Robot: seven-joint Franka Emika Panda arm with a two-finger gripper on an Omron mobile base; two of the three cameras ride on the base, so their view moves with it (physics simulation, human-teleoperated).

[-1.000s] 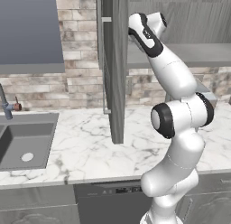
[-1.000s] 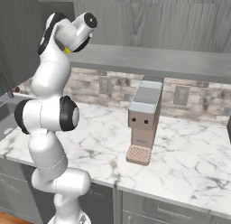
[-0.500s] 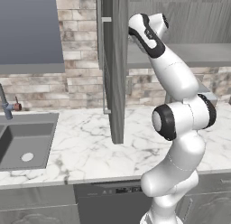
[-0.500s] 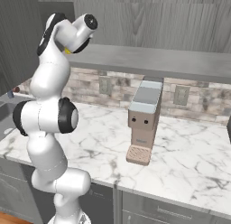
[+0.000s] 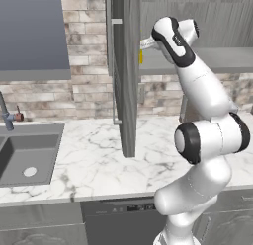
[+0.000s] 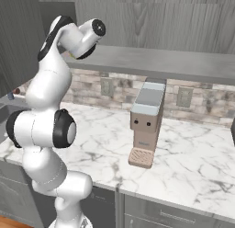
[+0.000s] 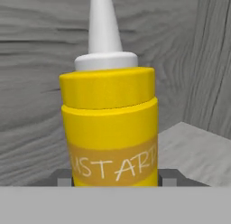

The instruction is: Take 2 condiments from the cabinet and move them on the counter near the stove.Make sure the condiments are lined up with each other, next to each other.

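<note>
Yellow bottle (image 7: 109,123) is held upright in the gripper, being carried out of the cabinet (image 5: 197,21), white pointed nozzle up, tan label reading "MUSTAR..." facing the hand camera. In the left base view a sliver of it (image 5: 141,57) is showing just past the edge of the open cabinet door (image 5: 124,71).

Gripper (image 7: 115,177) is sitting right at the bottle: the two dark finger tips (image 7: 63,177) are showing on either side of the bottle's lower body, just beside it. They're clamping it at bottle width.

Arm is reaching up at the cabinet, wrist level with the shelf, in both base views.

Below, the counter (image 5: 94,165) is running along the brick backsplash. Sink (image 5: 24,152) with faucet (image 5: 6,113) is sitting at the left in the left base view. A coffee machine (image 6: 146,123) is standing on the counter (image 6: 193,149) against the wall, to the arm's right, well apart from the cabinet opening.
</note>
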